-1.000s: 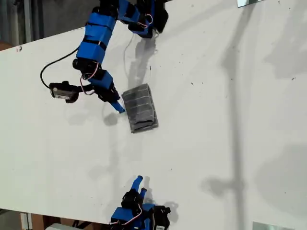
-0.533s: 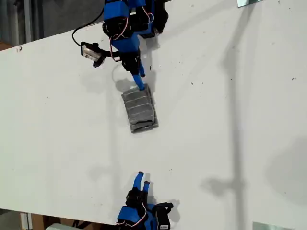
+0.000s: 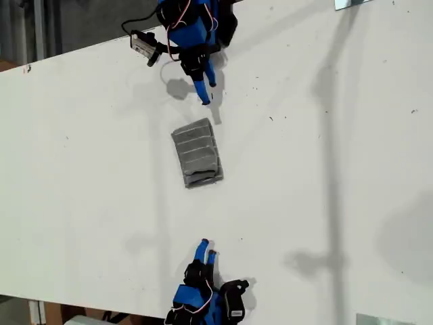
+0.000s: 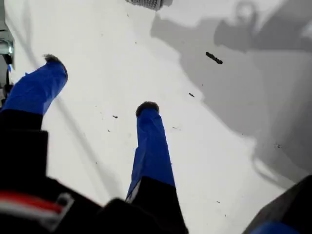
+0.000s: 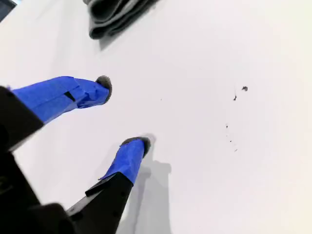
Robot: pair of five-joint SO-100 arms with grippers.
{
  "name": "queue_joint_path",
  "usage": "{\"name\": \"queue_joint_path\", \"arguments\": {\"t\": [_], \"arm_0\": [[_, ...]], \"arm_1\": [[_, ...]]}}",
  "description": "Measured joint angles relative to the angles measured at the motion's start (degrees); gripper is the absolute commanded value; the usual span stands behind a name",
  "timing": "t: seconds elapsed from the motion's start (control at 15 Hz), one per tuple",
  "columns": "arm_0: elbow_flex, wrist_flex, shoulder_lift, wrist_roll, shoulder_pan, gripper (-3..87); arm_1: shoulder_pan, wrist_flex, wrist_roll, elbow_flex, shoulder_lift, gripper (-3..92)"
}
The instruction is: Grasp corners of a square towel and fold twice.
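White table [image 3: 325, 203], scuffed with small dark specks, the folded grey striped towel [image 3: 197, 153] flat on it

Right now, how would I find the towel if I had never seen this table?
Look at the big white table in the exterior view. Near its middle, between the two blue arms, lies the towel, touching neither. It is a small grey folded bundle with pale stripes, the only soft grey thing there.

A broad white worktop [image 3: 338, 169] fills nearly the whole exterior view, its surface speckled with small dark marks and crossed by long soft grey shadows; beyond the worktop's far edge lies a dim grey floor [image 3: 74, 24]; a brown patch adjoins it.
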State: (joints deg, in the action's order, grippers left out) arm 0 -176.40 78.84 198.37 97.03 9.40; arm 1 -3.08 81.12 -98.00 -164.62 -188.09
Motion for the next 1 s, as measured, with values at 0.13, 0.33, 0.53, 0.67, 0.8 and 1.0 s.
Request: {"name": "queue_joint_path", "arguments": {"t": [0.13, 0.33, 0.53, 0.67, 0.8, 1.0], "arm_0": [[-0.44, -0.53, -0.09, -1.49, 1.58, 20.5], [-1.32, -1.93, -0.09, -8.09, 1.41, 20.5], [-1.76, -2.90, -0.09, -20.74, -2.90, 19.0], [-2.02, -3.16, -0.09, -32.70, -6.15, 18.1], [-2.02, -3.25, -0.09, -35.60, -6.24, 17.3], [-2.02, -3.25, -0.09, -35.95, -6.15, 17.3]], "arm_1": [[0.70, 1.23, 0.53, 0.00, -0.18, 29.6], [-0.44, 1.85, 1.93, 0.00, -0.18, 29.6], [-4.04, 2.72, 4.22, 0.00, -0.18, 29.3], [-4.92, 3.60, 9.32, 0.00, -0.18, 29.1], [-5.10, 3.69, 10.63, 0.00, -0.18, 29.1], [-4.92, 3.69, 10.63, 0.00, -0.18, 29.0]]}}
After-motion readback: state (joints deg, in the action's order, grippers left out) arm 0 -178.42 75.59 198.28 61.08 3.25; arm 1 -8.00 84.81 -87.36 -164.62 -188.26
